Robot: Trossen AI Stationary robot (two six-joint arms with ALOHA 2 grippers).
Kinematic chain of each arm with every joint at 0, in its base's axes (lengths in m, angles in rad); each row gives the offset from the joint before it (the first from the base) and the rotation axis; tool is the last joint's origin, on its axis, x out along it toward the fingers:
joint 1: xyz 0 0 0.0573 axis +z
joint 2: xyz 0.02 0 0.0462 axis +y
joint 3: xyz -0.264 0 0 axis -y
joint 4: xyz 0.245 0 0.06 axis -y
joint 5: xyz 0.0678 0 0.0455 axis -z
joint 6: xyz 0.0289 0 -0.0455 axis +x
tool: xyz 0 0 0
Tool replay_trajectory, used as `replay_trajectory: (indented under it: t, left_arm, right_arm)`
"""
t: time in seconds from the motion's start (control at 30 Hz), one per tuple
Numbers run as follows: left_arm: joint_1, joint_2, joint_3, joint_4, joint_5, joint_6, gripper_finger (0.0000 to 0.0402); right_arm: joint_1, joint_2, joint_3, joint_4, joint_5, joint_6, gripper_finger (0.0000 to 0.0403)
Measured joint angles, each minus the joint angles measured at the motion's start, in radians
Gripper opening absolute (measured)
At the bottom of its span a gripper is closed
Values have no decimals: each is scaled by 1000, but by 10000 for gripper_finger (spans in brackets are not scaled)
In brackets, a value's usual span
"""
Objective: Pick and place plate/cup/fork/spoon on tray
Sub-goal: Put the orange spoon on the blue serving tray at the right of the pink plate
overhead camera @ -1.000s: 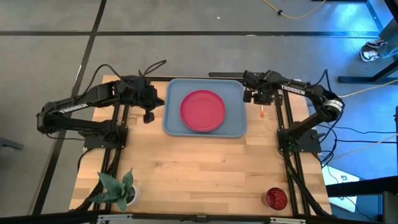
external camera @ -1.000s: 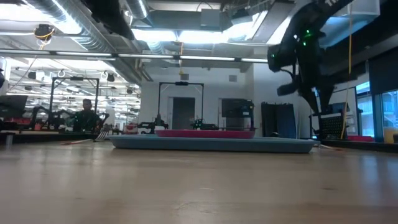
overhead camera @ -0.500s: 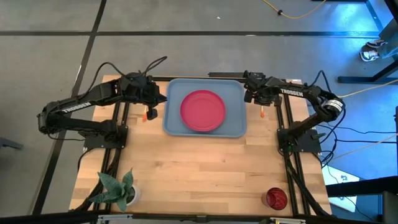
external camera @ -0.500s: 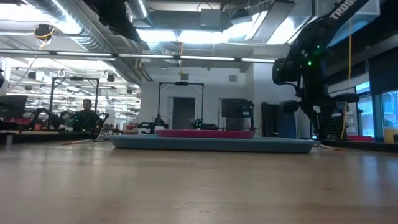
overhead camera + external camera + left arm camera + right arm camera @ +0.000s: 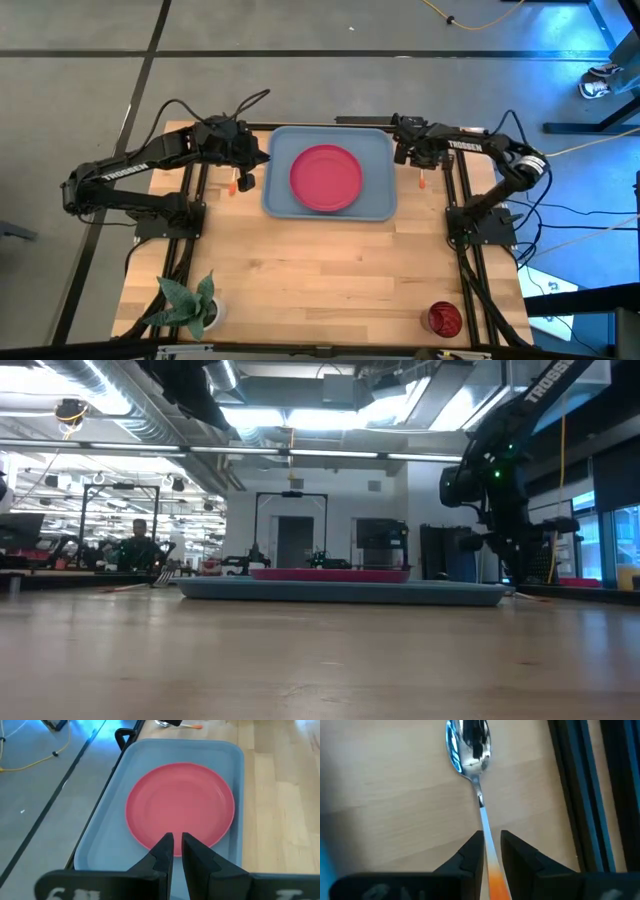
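A light wooden desk (image 5: 320, 270) carries a blue tray (image 5: 280, 200) at its far middle. A spoon (image 5: 470, 755) lies flat on the wood just right of the tray. A red cup (image 5: 444, 318) stands at the near right corner, a potted plant (image 5: 190, 305) at the near left.
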Motion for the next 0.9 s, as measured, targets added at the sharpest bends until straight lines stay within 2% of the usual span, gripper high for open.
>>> replay_trajectory:
  t: [0.37, 0.67, 0.9]
  left_arm:
    - [0, 0, 0, 0, 0, 0, 30]
    - [0, -1, 0, 0, 0, -3, 30]
    - [0, -1, 0, 0, 0, -3, 30]
  right_arm:
    - [-5, 118, 2, 58, 11, -39, 71]
    - [-24, 123, 2, 74, 41, -57, 71]
    - [-65, 135, 4, 99, -5, -132, 70]
